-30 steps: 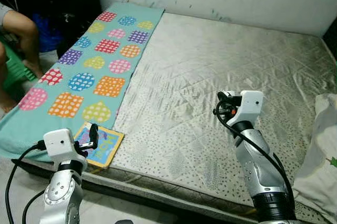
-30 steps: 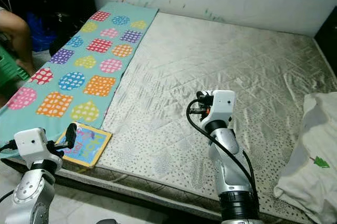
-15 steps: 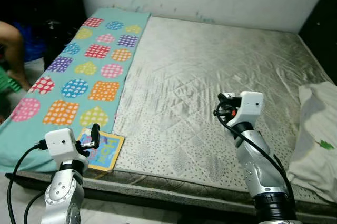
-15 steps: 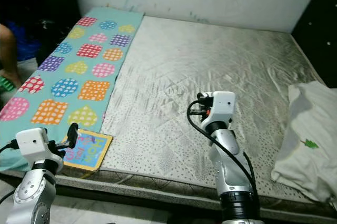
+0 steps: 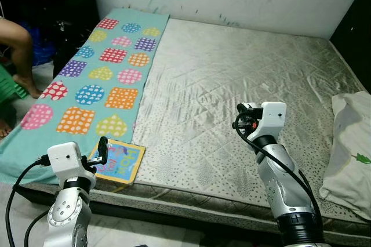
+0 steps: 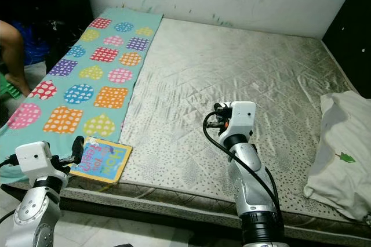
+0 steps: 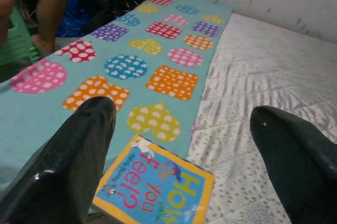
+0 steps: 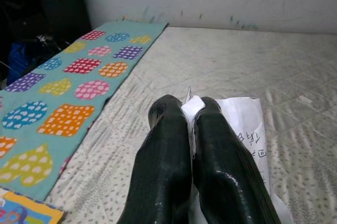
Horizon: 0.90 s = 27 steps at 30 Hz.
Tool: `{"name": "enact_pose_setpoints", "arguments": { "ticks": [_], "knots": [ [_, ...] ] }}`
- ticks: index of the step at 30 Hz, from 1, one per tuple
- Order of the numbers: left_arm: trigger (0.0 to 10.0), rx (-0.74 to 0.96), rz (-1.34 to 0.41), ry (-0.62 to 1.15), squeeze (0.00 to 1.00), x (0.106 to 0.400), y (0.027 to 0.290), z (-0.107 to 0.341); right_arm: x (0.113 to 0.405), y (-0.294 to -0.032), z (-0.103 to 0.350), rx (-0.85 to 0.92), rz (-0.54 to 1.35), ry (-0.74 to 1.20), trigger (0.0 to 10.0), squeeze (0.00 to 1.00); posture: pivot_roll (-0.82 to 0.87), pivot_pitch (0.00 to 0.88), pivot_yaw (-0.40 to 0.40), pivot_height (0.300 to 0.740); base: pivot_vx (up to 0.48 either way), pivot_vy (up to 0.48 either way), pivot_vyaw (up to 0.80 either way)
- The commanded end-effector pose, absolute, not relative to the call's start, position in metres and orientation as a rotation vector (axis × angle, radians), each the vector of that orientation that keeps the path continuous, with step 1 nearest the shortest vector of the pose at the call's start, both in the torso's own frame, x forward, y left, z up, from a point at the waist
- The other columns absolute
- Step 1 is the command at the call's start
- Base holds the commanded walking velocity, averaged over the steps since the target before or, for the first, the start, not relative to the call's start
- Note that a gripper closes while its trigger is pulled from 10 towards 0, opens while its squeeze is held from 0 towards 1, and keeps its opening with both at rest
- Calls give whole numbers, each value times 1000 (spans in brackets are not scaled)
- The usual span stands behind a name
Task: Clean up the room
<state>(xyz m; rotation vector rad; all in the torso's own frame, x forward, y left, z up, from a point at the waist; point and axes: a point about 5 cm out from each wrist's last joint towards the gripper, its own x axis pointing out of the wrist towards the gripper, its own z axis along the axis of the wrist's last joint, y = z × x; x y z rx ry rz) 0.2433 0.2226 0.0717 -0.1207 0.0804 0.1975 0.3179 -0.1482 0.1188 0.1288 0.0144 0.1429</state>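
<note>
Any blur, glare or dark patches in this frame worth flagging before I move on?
Eye views: sharp, with sheen on the mattress and the corner behind the patterned blanket in deep shadow. Left wrist view: open left gripper soft, children's book readable. Right wrist view: right gripper glossy with highlights, shut on white paper.

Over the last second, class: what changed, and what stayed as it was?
The camera and both grippers moved together, shifting the whole scene. The right gripper stayed shut on the paper above the mattress; the left gripper stayed open near the book. Nothing was picked up or let go.
</note>
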Motion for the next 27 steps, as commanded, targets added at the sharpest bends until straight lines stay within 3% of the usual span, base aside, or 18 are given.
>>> {"name": "enact_pose_setpoints", "arguments": {
  "ticks": [1,10,19,27],
  "knots": [
    [10000,-120,195,94,0,242,224,70,317,-150,115,118,141,26,10000,0,-35,56,-11,740,0,480,0],
    [10000,-117,196,92,0,242,225,70,316,-151,113,110,138,32,10000,0,-36,56,-6,740,0,441,0],
    [10000,-149,165,47,0,241,222,75,316,-151,112,105,140,36,10000,0,-36,57,-7,740,0,0,0],
    [10000,-164,154,42,0,241,221,76,316,-151,111,97,139,41,10000,0,-43,60,-8,740,342,0,0]
  ]
}}
